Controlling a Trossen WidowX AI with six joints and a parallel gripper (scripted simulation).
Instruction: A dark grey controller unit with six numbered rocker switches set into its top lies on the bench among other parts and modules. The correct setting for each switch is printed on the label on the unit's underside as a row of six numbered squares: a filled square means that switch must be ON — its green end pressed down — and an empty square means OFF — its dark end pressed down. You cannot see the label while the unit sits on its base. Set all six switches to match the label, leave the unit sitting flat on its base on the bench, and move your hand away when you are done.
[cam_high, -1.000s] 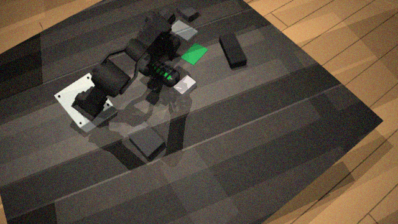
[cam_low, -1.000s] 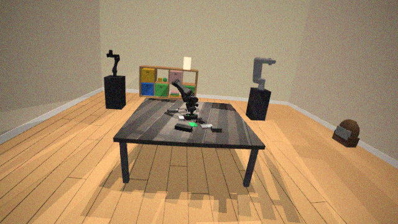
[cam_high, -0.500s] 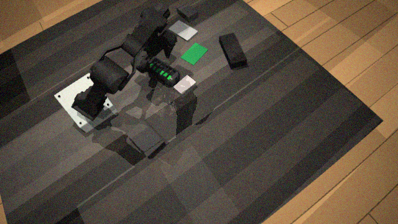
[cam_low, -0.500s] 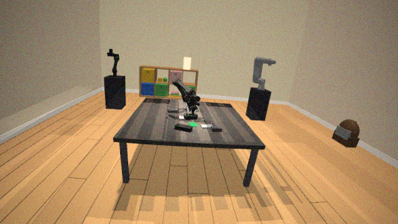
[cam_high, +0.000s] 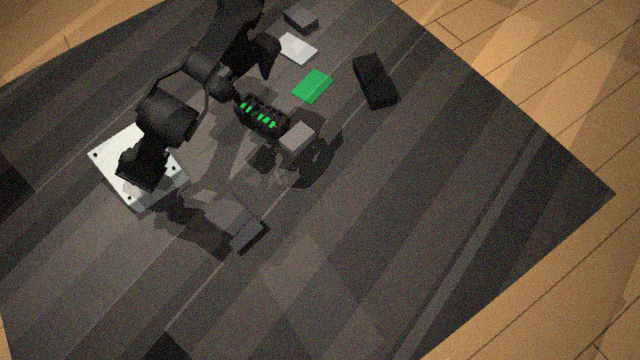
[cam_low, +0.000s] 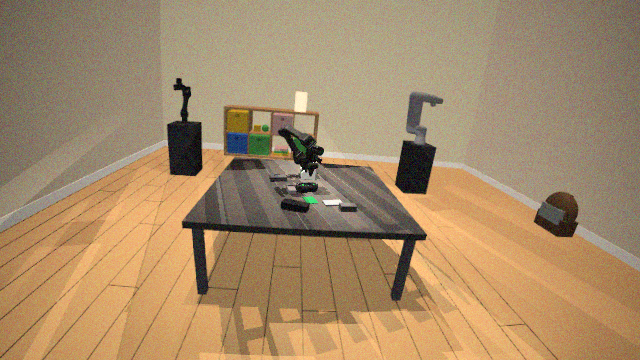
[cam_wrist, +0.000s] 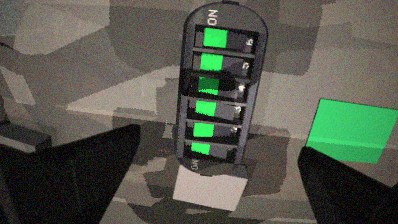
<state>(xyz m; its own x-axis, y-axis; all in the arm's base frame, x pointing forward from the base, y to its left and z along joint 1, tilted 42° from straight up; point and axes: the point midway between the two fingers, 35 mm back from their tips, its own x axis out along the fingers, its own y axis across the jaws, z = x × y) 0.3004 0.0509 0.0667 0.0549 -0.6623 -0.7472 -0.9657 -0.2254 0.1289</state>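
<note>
Hovering above the bench, my black two-fingered gripper (cam_high: 250, 86) (cam_low: 311, 172) (cam_wrist: 220, 144) has its fingers spread wide, with nothing between them. Below it, the dark grey, round-ended controller unit (cam_high: 262, 116) (cam_low: 306, 187) (cam_wrist: 220, 90) lies switches up, its green ends toward my left finger in the wrist view. Near one end is a pale square block (cam_high: 297, 137) (cam_wrist: 210, 187); farther out lie a bright green flat rectangle (cam_high: 312, 86) (cam_low: 310, 200) (cam_wrist: 352, 131) and a long black box (cam_high: 376, 82) (cam_low: 295, 205).

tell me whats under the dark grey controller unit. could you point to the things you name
The controller unit (cam_high: 257, 121) (cam_low: 307, 187) (cam_wrist: 220, 90) sits switches up, with the dark striped bench top (cam_high: 375, 240) (cam_low: 250, 215) (cam_wrist: 45, 35) around it. Its underside faces away, so the label and whatever lies beneath cannot be seen.
</note>
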